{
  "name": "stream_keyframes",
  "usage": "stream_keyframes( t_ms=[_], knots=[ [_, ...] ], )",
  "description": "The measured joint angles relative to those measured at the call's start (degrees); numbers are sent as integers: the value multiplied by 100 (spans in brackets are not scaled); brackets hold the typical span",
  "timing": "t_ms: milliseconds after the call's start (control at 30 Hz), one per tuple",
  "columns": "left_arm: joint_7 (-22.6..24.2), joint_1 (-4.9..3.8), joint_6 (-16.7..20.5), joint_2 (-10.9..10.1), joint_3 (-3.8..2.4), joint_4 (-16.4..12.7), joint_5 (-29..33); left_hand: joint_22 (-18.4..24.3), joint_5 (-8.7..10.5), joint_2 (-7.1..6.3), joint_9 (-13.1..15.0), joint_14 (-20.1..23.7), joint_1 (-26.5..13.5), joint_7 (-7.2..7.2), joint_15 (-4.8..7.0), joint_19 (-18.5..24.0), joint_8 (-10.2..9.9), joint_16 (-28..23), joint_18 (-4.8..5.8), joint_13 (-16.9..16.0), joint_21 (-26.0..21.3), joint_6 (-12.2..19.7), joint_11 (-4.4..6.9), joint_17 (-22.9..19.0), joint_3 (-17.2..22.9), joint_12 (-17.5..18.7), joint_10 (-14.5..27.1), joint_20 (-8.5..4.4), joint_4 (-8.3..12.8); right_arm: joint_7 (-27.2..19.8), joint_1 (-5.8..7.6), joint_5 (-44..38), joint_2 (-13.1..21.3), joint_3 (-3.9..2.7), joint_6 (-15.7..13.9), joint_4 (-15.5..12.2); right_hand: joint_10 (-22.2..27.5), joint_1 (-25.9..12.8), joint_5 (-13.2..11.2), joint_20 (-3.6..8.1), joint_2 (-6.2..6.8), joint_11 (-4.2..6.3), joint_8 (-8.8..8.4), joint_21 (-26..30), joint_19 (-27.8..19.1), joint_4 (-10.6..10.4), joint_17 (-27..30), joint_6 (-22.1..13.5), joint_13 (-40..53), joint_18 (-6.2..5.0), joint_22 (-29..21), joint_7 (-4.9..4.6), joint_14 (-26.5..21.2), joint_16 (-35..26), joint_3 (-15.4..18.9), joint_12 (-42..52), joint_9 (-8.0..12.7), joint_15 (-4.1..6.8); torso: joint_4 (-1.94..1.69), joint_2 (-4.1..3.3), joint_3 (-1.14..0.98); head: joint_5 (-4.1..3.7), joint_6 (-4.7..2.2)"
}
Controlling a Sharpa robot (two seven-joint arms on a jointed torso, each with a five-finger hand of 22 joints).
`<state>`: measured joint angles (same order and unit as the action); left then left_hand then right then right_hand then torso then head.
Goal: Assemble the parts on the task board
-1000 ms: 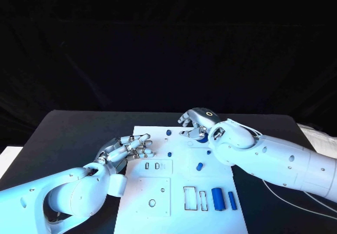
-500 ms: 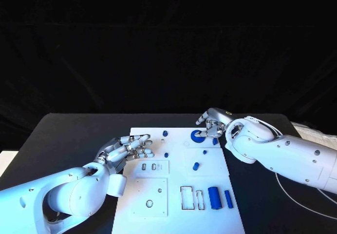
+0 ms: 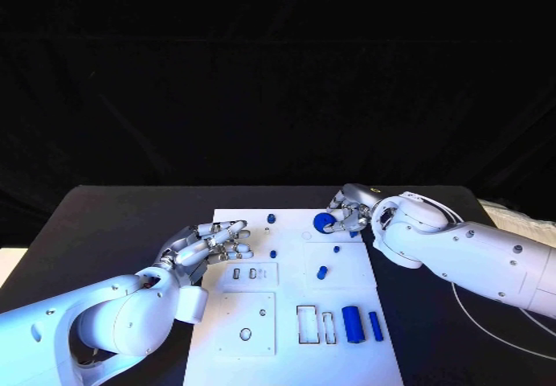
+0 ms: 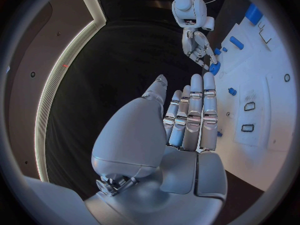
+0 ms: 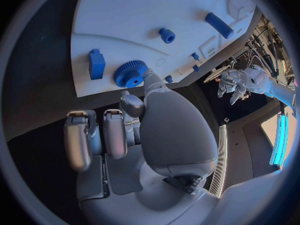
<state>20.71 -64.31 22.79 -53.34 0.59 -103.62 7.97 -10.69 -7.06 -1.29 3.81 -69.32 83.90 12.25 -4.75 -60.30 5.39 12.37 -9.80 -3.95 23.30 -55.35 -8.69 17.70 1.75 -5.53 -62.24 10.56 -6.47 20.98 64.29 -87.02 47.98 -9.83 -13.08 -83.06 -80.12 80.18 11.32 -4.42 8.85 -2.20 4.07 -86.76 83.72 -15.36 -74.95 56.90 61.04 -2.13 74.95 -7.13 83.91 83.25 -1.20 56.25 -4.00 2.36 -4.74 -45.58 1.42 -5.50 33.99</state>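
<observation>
The blue gear sits at the task board's far right corner, about one o'clock from board centre, with the right hand at its three o'clock side, one of its fingers touching the toothed rim (whether it actually grips, I cannot tell). The left hand hovers well apart at nine o'clock, spread and empty.

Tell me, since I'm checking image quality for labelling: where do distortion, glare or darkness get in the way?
Head view: the task board is evenly lit and sharp, with black darkness behind the table. Left wrist view: fisheye bends the board's edges, and a bright light strip curves along the rim. Right wrist view: the blue gear is sharp at a fingertip of the right hand, whose nearer fingers lie in shade.
</observation>
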Motion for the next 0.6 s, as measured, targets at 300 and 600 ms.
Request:
stream_keyframes(
  t_ms=[300,600],
  knots=[
    [-5,1,-10,5,1,7,0,1,0,0,0,0,0,0,0,0,0,0,0,0,0,0,0,-1,0,0,0,0,0,13,-18,-7,-107,-17,68,127,-20,91,0,0,-97,20,56,-29,0,-16,1,195,196,0,0,8,0,56,-16,117,-28,0,-8,-3,4,-13,15],
    [-14,1,-19,5,1,15,0,1,0,0,0,0,0,0,0,0,0,0,0,0,0,0,0,4,0,0,0,0,0,-7,-29,-59,-140,-23,36,137,-83,73,-4,13,-291,82,148,-66,13,27,1,500,364,0,-1,70,1,111,-58,225,-42,0,-8,-5,4,-9,38]
  ],
)
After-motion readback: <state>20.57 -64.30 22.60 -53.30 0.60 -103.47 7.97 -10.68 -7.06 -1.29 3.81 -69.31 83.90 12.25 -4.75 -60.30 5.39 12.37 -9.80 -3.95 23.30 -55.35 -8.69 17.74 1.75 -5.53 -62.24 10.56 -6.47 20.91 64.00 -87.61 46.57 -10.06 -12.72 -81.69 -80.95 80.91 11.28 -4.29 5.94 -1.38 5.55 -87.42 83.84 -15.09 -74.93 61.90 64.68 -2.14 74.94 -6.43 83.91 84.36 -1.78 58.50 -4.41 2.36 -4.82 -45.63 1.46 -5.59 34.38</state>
